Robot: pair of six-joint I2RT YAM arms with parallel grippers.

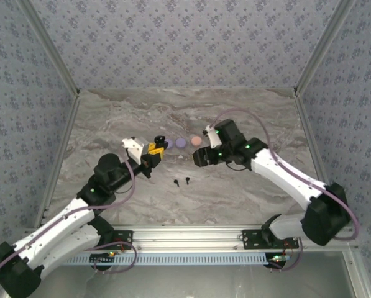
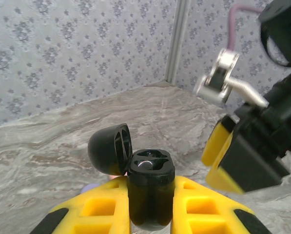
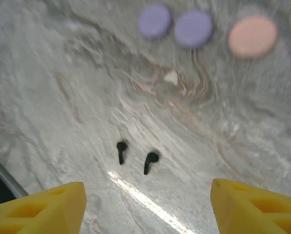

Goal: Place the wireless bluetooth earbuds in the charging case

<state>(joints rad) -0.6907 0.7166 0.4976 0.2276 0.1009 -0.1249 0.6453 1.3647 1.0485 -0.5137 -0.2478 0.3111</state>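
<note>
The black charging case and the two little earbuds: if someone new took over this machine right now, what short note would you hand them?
Left end effector: shut on the black charging case, held upright with its lid flipped open.
Right end effector: open and empty, hanging above the table.
One black earbud and the other black earbud lie loose on the table, side by side and not touching.
Done: case gripped and opened.
Left: pick up each earbud and seat it in the case.
</note>
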